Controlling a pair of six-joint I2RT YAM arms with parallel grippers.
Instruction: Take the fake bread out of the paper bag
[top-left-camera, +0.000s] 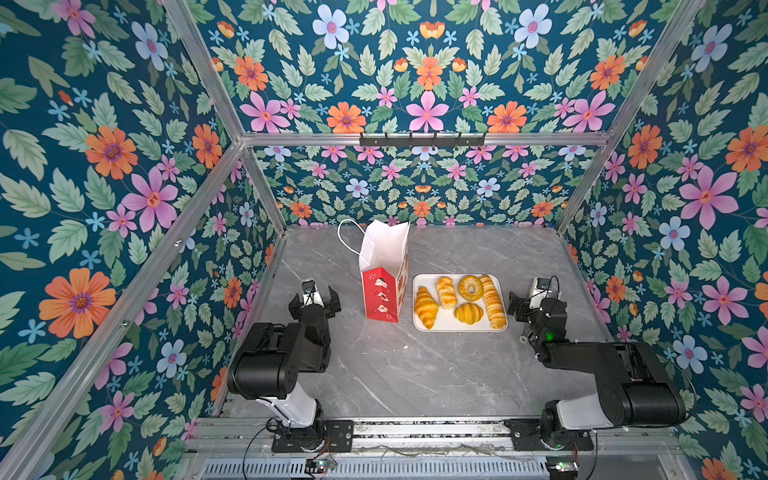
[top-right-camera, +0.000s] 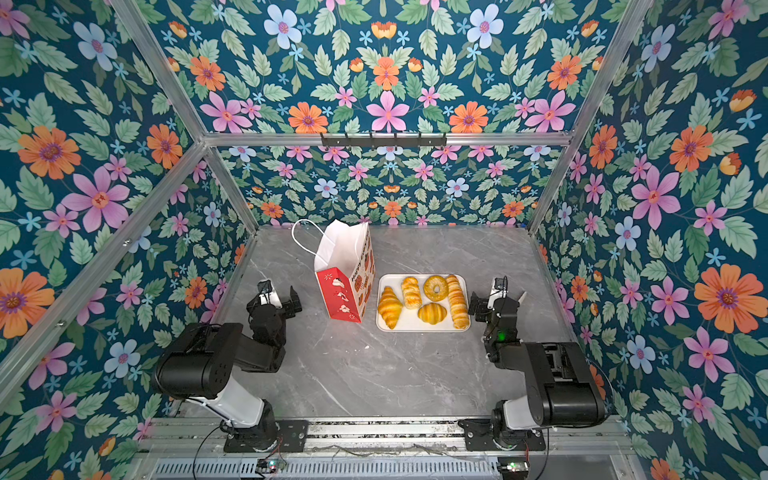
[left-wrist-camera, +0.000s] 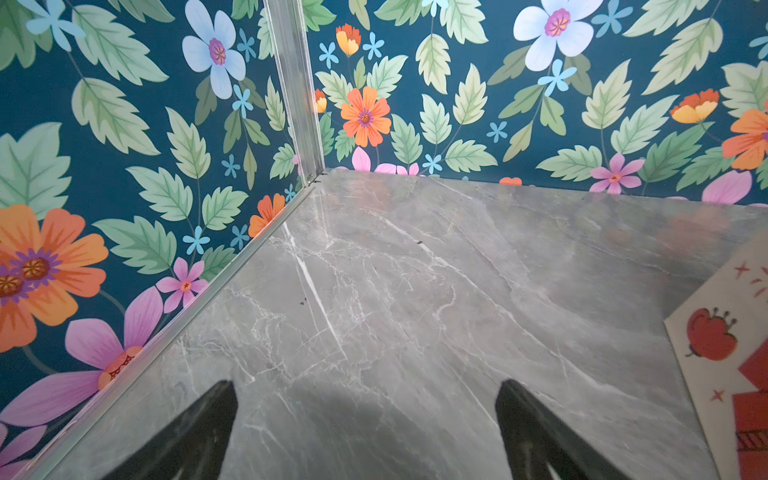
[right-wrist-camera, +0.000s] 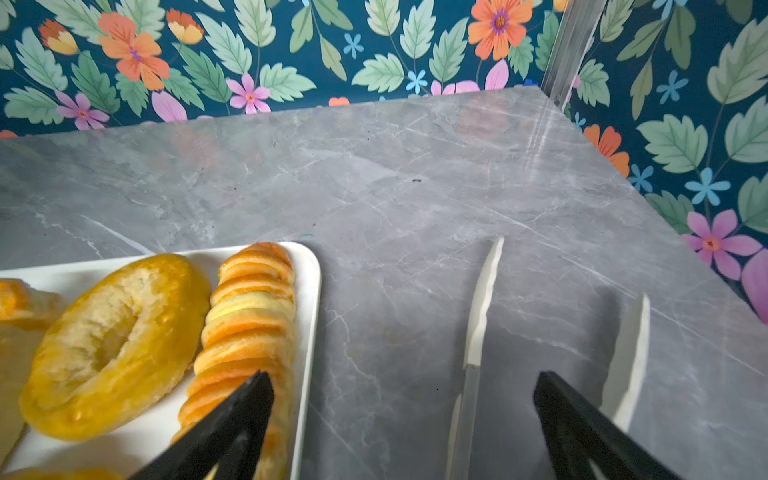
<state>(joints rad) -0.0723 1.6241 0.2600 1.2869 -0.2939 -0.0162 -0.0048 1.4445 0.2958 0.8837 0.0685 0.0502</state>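
The paper bag (top-left-camera: 384, 270) (top-right-camera: 345, 270) stands upright at mid-table, red below and white above, and its corner shows in the left wrist view (left-wrist-camera: 727, 353). The fake bread, several golden pastries, lies on a white tray (top-left-camera: 457, 328) right of the bag, among them a croissant (top-left-camera: 426, 306), a donut (right-wrist-camera: 112, 345) and a long twisted stick (right-wrist-camera: 249, 307). My left gripper (top-left-camera: 315, 300) (left-wrist-camera: 368, 388) hangs open and empty left of the bag. Beside the tray's right edge my right gripper (top-left-camera: 534, 303) (right-wrist-camera: 403, 378) is open and empty, one finger above the stick.
Floral walls and aluminium posts close in the grey marble table (top-left-camera: 395, 374) on three sides. A black hook rail (top-left-camera: 422, 140) runs along the back frame. A thin white strip (right-wrist-camera: 482, 307) juts out by the right gripper's fingers.
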